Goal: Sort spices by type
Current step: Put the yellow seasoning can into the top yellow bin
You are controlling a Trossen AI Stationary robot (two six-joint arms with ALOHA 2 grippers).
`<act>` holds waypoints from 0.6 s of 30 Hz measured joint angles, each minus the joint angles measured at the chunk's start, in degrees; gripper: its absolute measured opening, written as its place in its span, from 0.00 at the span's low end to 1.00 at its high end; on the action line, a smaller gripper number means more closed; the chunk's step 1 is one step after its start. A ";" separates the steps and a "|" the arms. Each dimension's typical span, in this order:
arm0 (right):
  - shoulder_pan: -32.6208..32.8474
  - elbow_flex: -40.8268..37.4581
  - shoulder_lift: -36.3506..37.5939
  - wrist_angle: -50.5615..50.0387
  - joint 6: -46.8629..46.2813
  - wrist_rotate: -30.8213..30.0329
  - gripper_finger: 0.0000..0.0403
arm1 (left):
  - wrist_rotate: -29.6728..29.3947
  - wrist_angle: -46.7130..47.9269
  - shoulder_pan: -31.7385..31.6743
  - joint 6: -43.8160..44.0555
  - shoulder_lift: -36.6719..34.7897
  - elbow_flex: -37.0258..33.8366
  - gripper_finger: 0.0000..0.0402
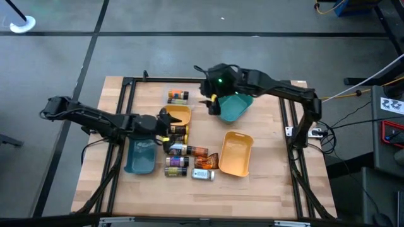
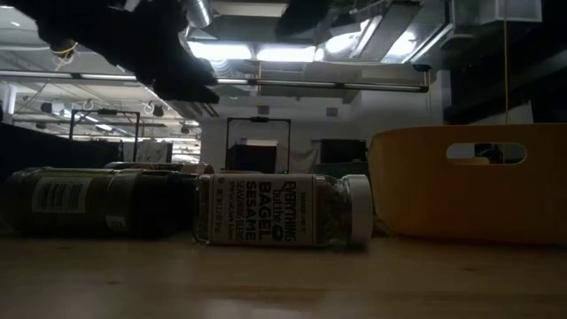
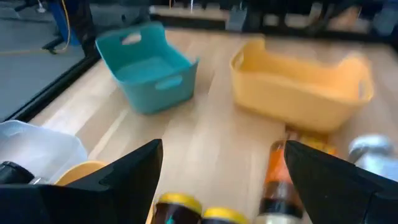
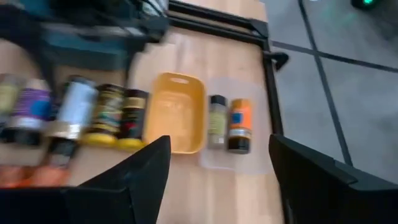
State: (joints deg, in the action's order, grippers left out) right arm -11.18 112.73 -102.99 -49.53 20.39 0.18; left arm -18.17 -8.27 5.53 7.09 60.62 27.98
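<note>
Spice jars lie on their sides in a cluster (image 1: 180, 154) at mid-table, beside an orange-brown packet (image 1: 207, 161) and a white-capped jar (image 1: 203, 175). Two more jars (image 1: 178, 96) lie in a clear tray at the far side, also seen in the right wrist view (image 4: 229, 121). My left gripper (image 1: 166, 121) hovers open by the small yellow tray (image 1: 180, 115), above yellow-capped jars (image 3: 186, 210). My right gripper (image 1: 211, 103) is raised and open beside the teal tray (image 1: 236, 107), with nothing between its fingers (image 4: 219, 140).
A larger yellow tray (image 1: 237, 153) lies at the right of the jars, and a blue tray (image 1: 140, 156) at their left. In the low view a bagel-seasoning jar (image 2: 279, 210) lies to the right of a dark jar (image 2: 89, 202). Black frame rails run along the table's edges.
</note>
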 joint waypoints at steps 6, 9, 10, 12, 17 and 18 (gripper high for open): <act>5.38 0.00 4.53 -8.44 -4.97 -0.19 0.67 | -0.04 14.41 -3.66 -0.07 6.02 7.06 0.80; 7.99 0.00 5.34 -13.40 -6.69 -0.17 0.67 | -0.02 19.30 -5.66 -0.08 8.79 9.27 0.80; 8.84 0.00 5.49 -14.81 -7.48 -0.17 0.67 | 0.00 20.48 -6.25 -0.08 9.62 9.78 0.80; 10.49 0.00 5.56 -17.65 -8.65 -0.15 0.67 | 0.90 22.22 -7.14 -0.06 10.87 10.24 0.80; 14.22 -1.40 5.62 -21.18 -11.02 -0.58 0.67 | 1.66 25.93 -8.31 0.08 13.08 10.29 0.80; 14.86 -2.30 5.97 -21.33 -11.29 -1.08 0.67 | 1.68 26.26 -8.58 0.22 13.40 10.29 0.80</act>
State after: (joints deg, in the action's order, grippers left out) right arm 3.68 110.43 -97.02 -70.86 9.10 -0.90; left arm -16.49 17.99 -3.06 7.31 74.03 38.26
